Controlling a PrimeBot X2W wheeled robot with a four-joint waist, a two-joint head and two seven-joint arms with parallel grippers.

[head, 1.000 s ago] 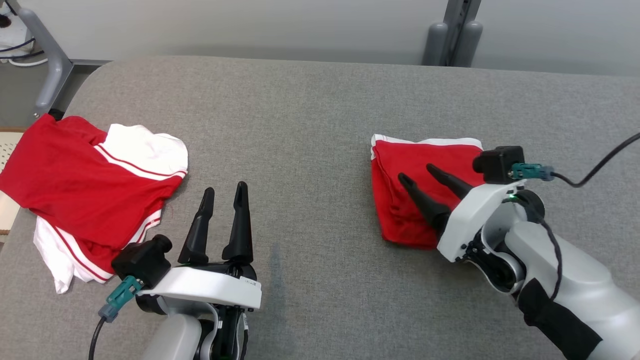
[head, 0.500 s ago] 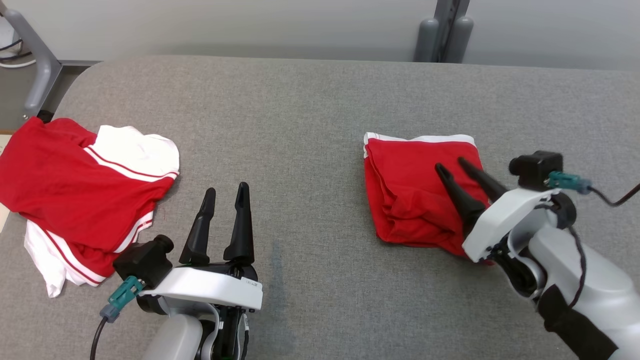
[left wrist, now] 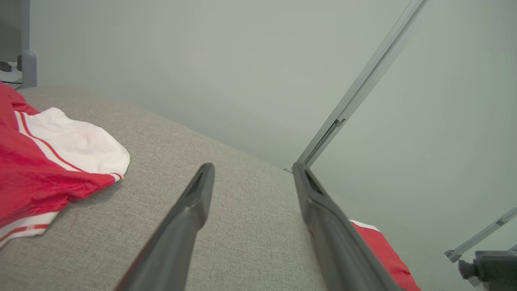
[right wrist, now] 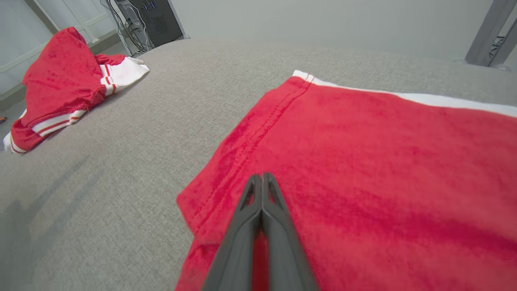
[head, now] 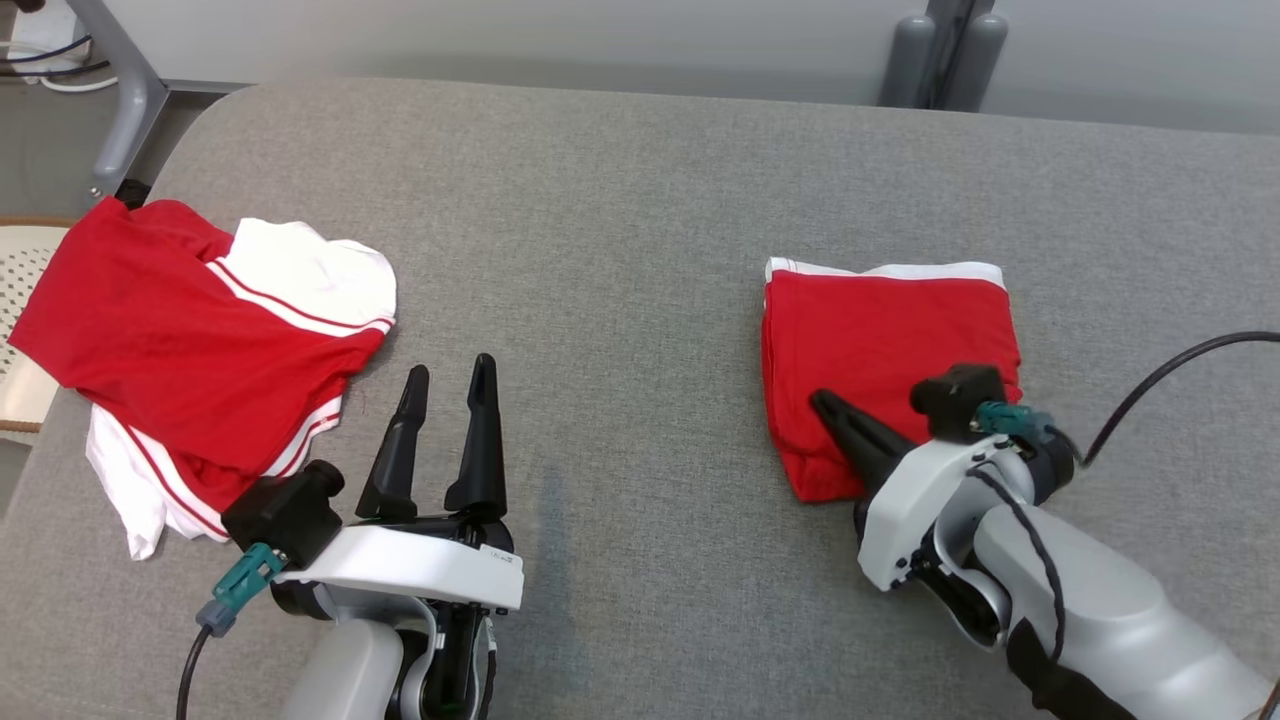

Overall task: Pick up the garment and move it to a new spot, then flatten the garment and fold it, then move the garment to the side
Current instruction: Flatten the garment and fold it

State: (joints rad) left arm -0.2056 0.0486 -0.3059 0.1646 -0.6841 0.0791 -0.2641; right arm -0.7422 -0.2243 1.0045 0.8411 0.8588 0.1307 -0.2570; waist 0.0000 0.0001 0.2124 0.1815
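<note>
The folded red garment (head: 890, 340), white-trimmed along its far edge, lies flat on the right side of the grey bench (head: 620, 250). The right claw (head: 822, 402) rests on its near left part, fingers pressed together; I cannot tell whether cloth is pinched. The left claw (head: 451, 365) hangs with fingers apart just beside a crumpled red-and-white garment (head: 180, 330) at the bench's left edge.

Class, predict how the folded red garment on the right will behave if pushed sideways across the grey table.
Probably floppy: the folded red garment shows soft wrinkles at its near corner, so its layers may bunch rather than slide as one. Likely light, as it lies thin on the table. The table's woven cover looks grippy, so the bottom layer may drag.
</note>
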